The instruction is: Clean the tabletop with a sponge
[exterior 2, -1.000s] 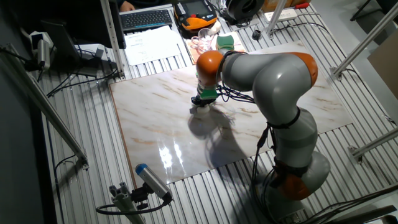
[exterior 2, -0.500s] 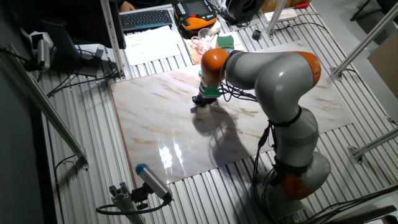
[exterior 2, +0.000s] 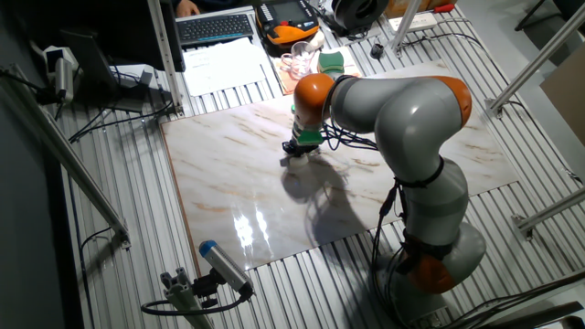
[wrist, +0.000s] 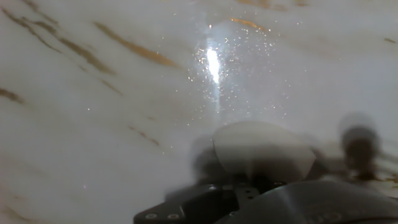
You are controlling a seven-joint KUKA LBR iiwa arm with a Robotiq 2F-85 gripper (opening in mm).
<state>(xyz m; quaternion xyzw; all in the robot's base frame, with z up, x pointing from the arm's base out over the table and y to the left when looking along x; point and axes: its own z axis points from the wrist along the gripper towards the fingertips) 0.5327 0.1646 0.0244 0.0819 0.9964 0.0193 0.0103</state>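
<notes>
Sponge (wrist: 264, 149) is the pale, blurred block that fills the lower middle of the hand view, directly in front of the gripper's dark body and pressed down toward the marble. In the fixed view only a small light patch shows under the gripper (exterior 2: 297, 152), so the sponge sits between the fingers and against the tabletop (exterior 2: 228, 183), near the far middle part of the slab. The fingers themselves are hidden or out of focus, so I cannot tell how wide they stand; I judge that they are closed on the sponge, because it stays right below the hand. The step in hand looks like the wiping itself: the arm is bent low over the slab and holds the sponge on the surface. Just beyond the gripper the hand view shows glossy marble with brown veins and a bright glare spot with fine specks around it; whether these are dust or only reflection I cannot say. The next move, as I judge it, calls for sliding the sponge across the slab with steady light pressure and keeping it flat. Farther away, past the far edge of the tabletop, a green-and-yellow sponge (exterior 2: 331, 61) lies on the ribbed metal table (exterior 2: 110, 238), apart from the work.
</notes>
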